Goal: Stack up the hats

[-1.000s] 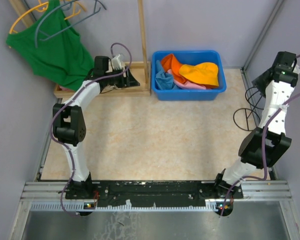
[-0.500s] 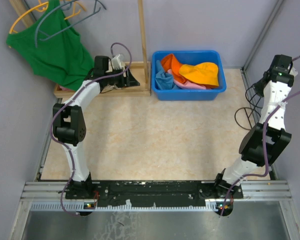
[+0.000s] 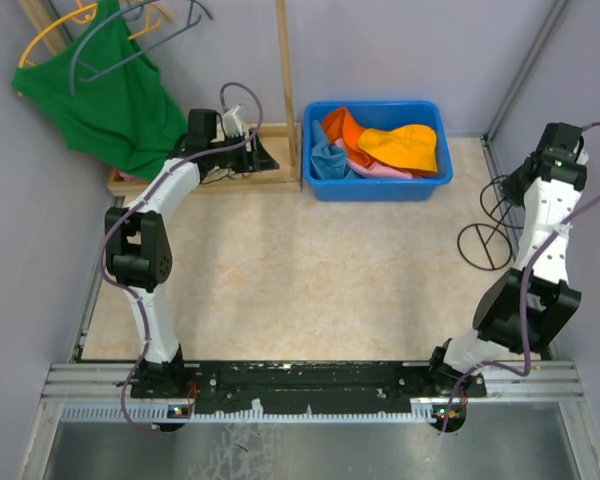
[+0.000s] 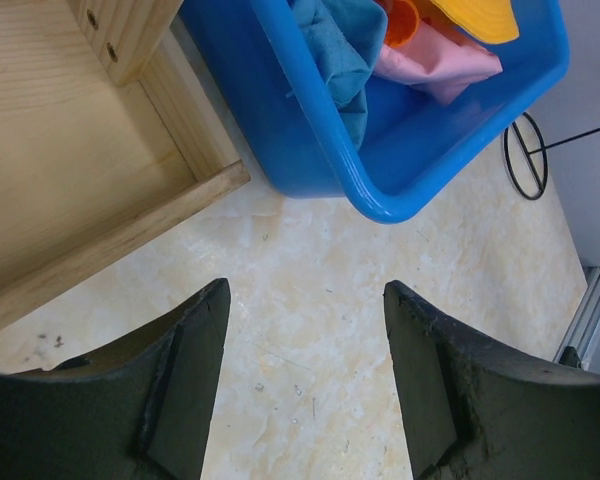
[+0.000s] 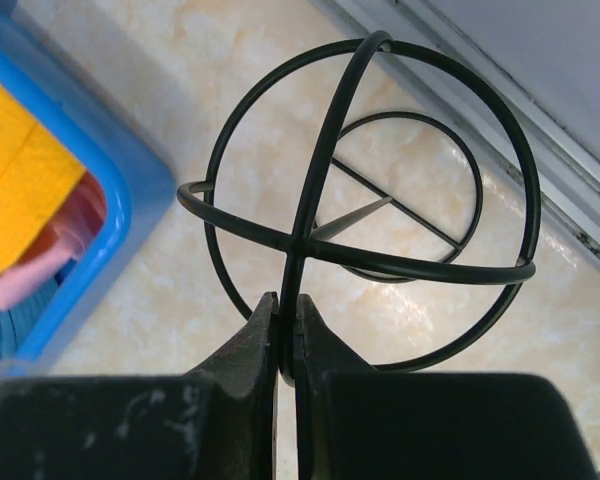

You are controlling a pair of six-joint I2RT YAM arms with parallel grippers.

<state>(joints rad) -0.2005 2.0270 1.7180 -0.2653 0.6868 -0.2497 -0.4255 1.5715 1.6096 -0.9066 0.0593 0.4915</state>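
1. Hats (image 3: 380, 150) in four plain colours lie heaped together inside a blue bin (image 3: 380, 189) at the far edge of the worktop (image 3: 310, 270), none of them stacked outside it.
2. Uppermost is the yellow-orange hat (image 3: 405, 145), spread over the bin's right half. The bright orange hat (image 3: 340, 127) is bunched in the far left corner.
3. Below the bright orange one, the light blue hat (image 3: 325, 160) sits against the left wall. The pink hat (image 3: 380, 171) shows as a strip along the near wall, partly under the yellow-orange one.
4. Beside the bin's left end, the left tool (image 4: 305, 300) hangs with its fingers spread wide and nothing between them. Its wrist camera looks down on bare worktop, with the bin's corner just ahead.
5. A pale wooden frame (image 4: 70, 150) fills the left of that wrist view, its base board lying on the worktop near the bin.
6. At the right side of the worktop, well apart from the bin, the right tool (image 5: 287, 315) is clamped tight on a black wire stand (image 5: 306, 243), pinching one thin loop where the wires cross.
7. In the far left corner a green tank top (image 3: 120, 100) hangs from a hanger, beside the frame's upright post (image 3: 286, 70).
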